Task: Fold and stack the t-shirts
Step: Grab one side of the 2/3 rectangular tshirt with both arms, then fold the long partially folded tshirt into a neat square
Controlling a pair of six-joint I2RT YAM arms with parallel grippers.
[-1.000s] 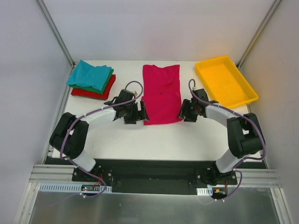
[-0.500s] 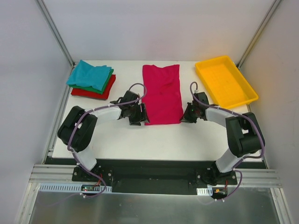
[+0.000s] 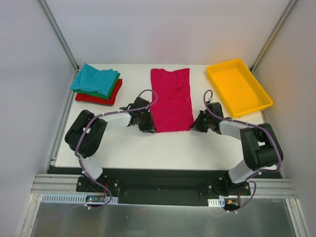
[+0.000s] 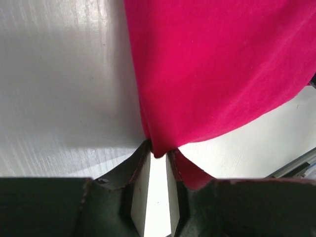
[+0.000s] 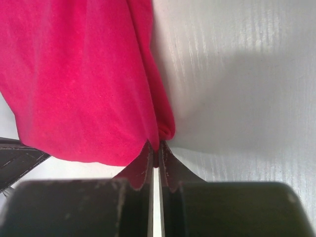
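A magenta-pink t-shirt (image 3: 171,101) lies as a long strip in the middle of the white table. My left gripper (image 3: 150,127) is at its near left corner; in the left wrist view the jaws (image 4: 159,154) pinch a fold of the pink cloth (image 4: 217,74) at their tips. At the near right corner sits my right gripper (image 3: 196,126), and its wrist view has the gripper (image 5: 156,150) shut tight on the shirt's edge (image 5: 74,84). Far left is a stack of folded t-shirts: teal (image 3: 95,80) on green (image 3: 115,87) on red (image 3: 96,99).
A yellow plastic tray (image 3: 237,84) stands at the far right of the table. Metal frame posts rise at both back corners. Bare white tabletop lies between the pink shirt and the arm bases.
Both grippers have slid in and down to the pink shirt's near corners. Their jaws have shut on the cloth, and the near hem is slightly gathered.
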